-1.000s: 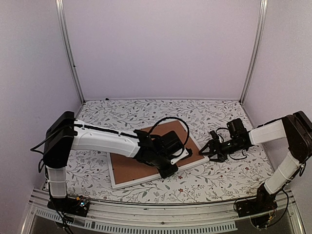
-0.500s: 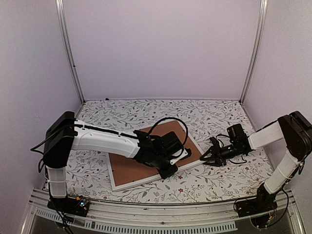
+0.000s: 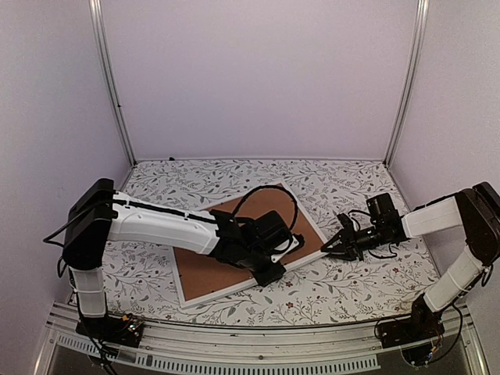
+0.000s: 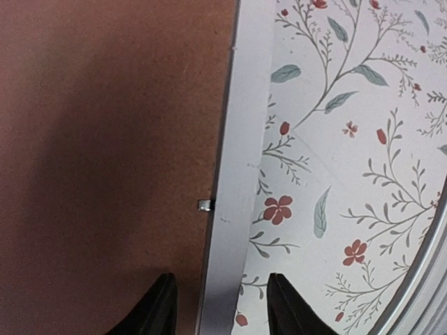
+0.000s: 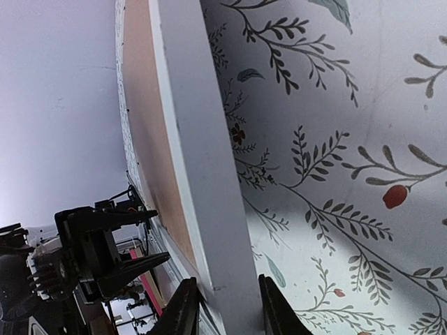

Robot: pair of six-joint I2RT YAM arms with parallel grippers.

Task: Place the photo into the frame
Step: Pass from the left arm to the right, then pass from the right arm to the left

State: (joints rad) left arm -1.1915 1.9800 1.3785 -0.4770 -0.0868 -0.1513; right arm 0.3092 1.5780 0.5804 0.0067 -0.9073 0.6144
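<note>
Floral tabletop [image 3: 195, 176], one frame [image 3: 211, 291] — two end effectors [image 4: 220, 307] [image 5: 227, 307] astride its rim

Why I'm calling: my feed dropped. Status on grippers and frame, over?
Right gripper clamped on edge of large white rectangular picture frame. Left gripper open, straddling another edge. Plain brown backing board fills frame; photo not in view.

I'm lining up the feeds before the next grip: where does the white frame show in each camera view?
Top external: the frame lies at centre, back side up.
Left wrist: its white edge runs top to bottom through the middle.
Right wrist: its edge slants from top to bottom, left of centre.
Shared landmark: the brown backing board set inside it.
</note>
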